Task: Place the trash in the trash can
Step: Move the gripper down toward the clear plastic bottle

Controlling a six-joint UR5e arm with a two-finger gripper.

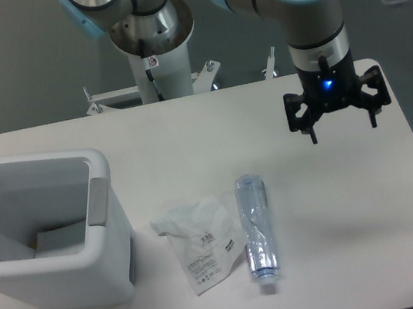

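On table, open trash can holding pale scrap, bottle, bag outside

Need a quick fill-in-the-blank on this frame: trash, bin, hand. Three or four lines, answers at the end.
1. The lid of the trash can is ____.
2. The water bottle lies on its side directly to the ____ of the plastic bag in the image.
3. The hand hangs over the table with its fingers ____ and nothing between them.
4. The number of trash items lying on the table outside the trash can is ____.

Missing words: open; right; open; two
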